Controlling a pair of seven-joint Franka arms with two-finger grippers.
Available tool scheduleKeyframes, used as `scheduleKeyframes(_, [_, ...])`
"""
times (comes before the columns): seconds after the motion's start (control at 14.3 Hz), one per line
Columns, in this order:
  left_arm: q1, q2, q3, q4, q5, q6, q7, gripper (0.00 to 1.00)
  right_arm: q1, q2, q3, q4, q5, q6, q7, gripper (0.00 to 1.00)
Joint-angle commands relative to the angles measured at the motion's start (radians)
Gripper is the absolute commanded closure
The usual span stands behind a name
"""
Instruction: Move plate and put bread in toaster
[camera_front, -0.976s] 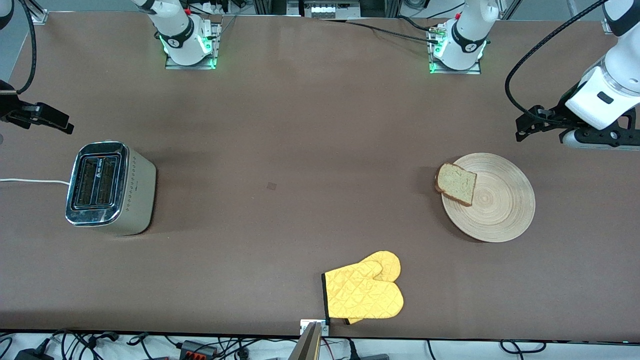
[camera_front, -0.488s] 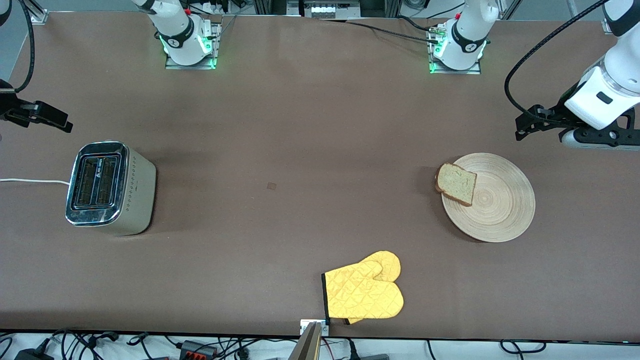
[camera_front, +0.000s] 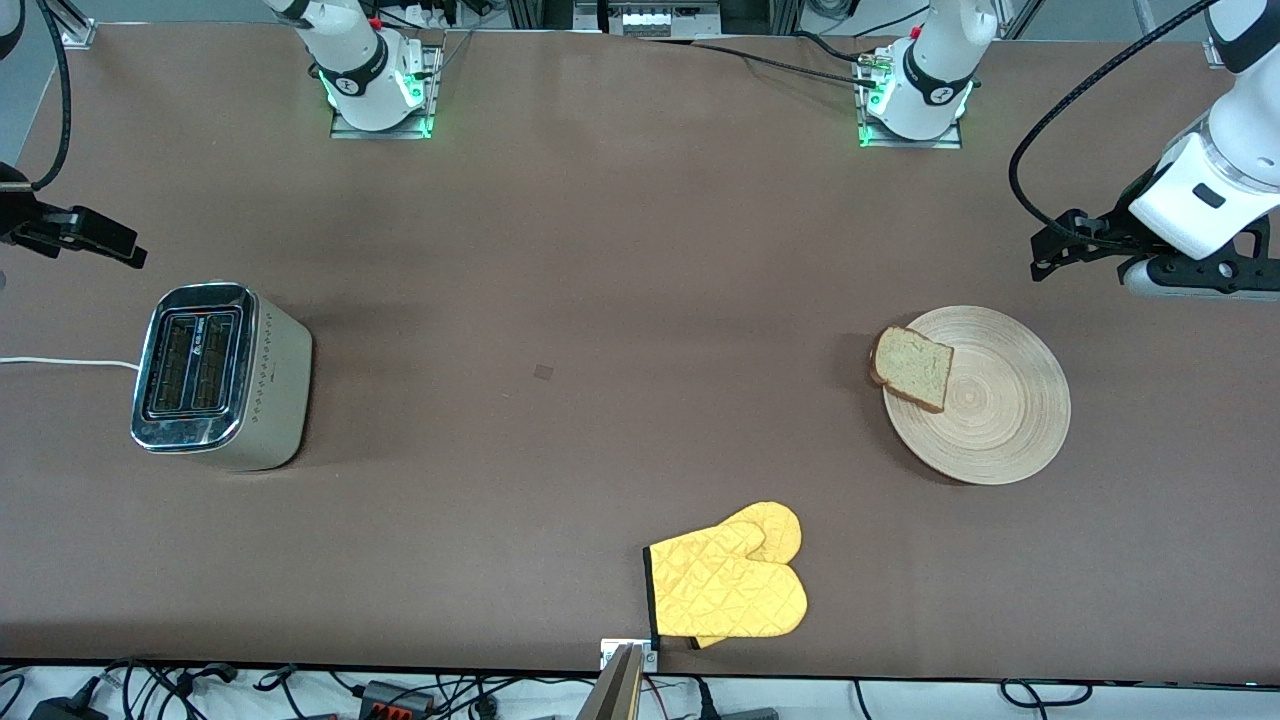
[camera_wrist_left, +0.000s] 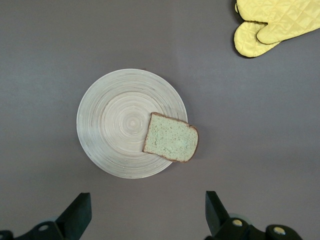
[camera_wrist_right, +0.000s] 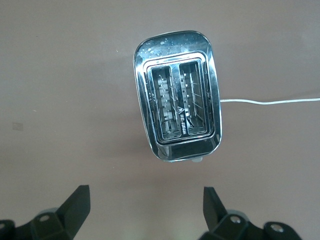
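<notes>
From the front view, the plate (camera_front: 978, 394) lies flat on the brown table (camera_front: 600, 250) toward the left arm's end, and the bread (camera_front: 911, 367) rests on it at the side facing the toaster (camera_front: 218, 376), one crusty corner hanging just past the plate's rim. The toaster stands well apart from the plate at the right arm's end, slots upward, its white cord (camera_front: 60, 362) trailing off the table edge. A yellow oven mitt (camera_front: 728, 585) lies nearer the front camera than the plate, between plate and toaster. The left gripper (camera_front: 1055, 250) hangs in the air over bare table beside the plate; the right gripper (camera_front: 100, 240) hangs over bare table beside the toaster. In the left wrist view the plate (camera_wrist_left: 131, 123) and bread (camera_wrist_left: 171, 144) sit below the left gripper (camera_wrist_left: 145, 220), whose jaws stand wide and hold nothing (the mitt (camera_wrist_left: 272, 22) shows at a corner). In the right wrist view the toaster (camera_wrist_right: 177, 95) lies below the right gripper (camera_wrist_right: 145, 212), both slots bare, cord (camera_wrist_right: 270, 102) leading away; these jaws also stand wide and hold nothing.
</notes>
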Motion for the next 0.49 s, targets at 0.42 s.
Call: scheduleKeyframes(0.42, [0.210, 0.236, 0.018, 0.073, -0.173, -0.180, 0.012, 0.00, 0.005, 0.010, 0.004, 0.031, -0.003, -0.030, 0.004, 0.00])
